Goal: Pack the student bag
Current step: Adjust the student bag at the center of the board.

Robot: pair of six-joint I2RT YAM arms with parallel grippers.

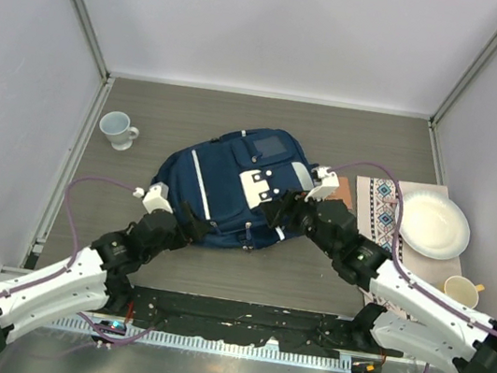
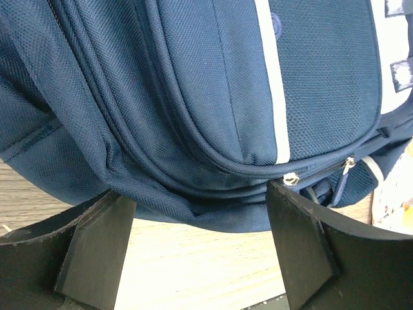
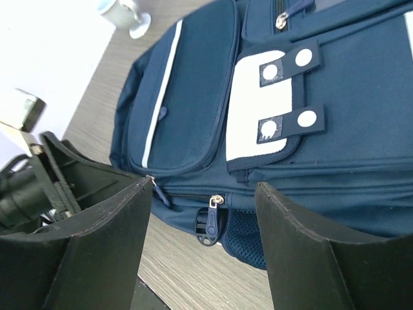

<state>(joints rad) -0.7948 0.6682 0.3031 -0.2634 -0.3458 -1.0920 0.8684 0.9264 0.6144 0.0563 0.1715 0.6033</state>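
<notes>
Navy blue cloth fills both wrist views. It is the student bag (image 1: 229, 188), lying flat in the middle of the desk (image 1: 292, 271) with its front side up. Its zips look closed.

The left pincer (image 2: 200, 216) is released. Its two fingers stand wide apart at the near edge of the bag and hold nothing. The right pincer (image 3: 203, 200) is released too. It holds nothing, and a small zip pull (image 3: 208, 223) sits just in front of the gap between its fingers.

Things could go wrong from here. The bag is soft and floppy. If one pincer pushes it, I think it may slide or bunch up and not stay put. The zip pull is small and lies flat, so the right pincer might miss it and pinch only cloth. Then the pocket would not open. The right arm reaches over a spot close to a white plate (image 1: 433, 223), a patterned cloth (image 1: 378, 217) and a pale cup (image 1: 462, 291). A big swing of that arm could bump them. A mug (image 1: 118, 129) stands well apart on the left and looks safe.

No words or brand names can be read. The white patch (image 3: 258, 123) on the bag has two dark tabs with white dots, but no letters show.
</notes>
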